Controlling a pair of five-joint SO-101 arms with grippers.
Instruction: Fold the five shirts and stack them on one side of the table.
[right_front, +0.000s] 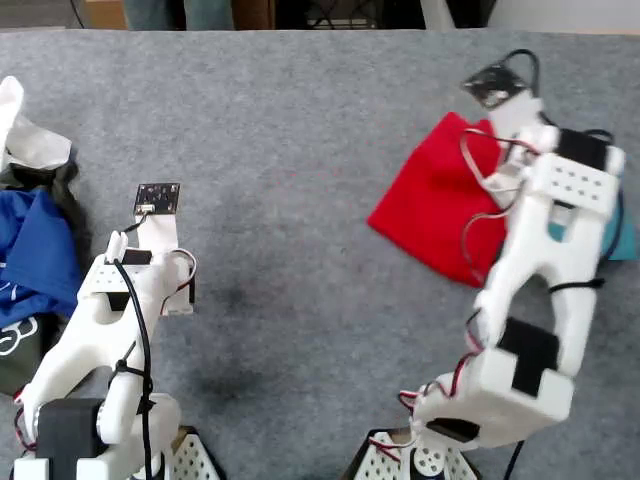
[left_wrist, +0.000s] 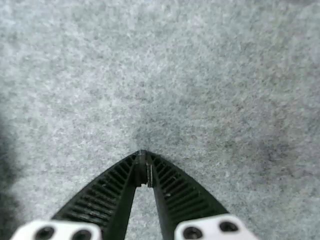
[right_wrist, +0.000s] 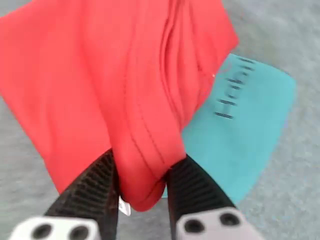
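Observation:
A folded red shirt (right_front: 435, 205) lies at the right of the grey table, partly over a teal shirt (right_front: 622, 240). My right gripper (right_wrist: 141, 172) is shut on a bunched edge of the red shirt (right_wrist: 100, 85), with the teal shirt (right_wrist: 240, 130) showing underneath. The right arm (right_front: 545, 260) covers part of both shirts in the high view. My left gripper (left_wrist: 144, 165) is shut on nothing, just above bare table. A pile of unfolded shirts lies at the left edge: blue (right_front: 40, 245), white (right_front: 25, 140) and dark ones.
The grey felt table (right_front: 300, 150) is bare across its middle and back. The left arm (right_front: 110, 330) stands near the front left, close to the shirt pile. The table's far edge runs along the top of the high view.

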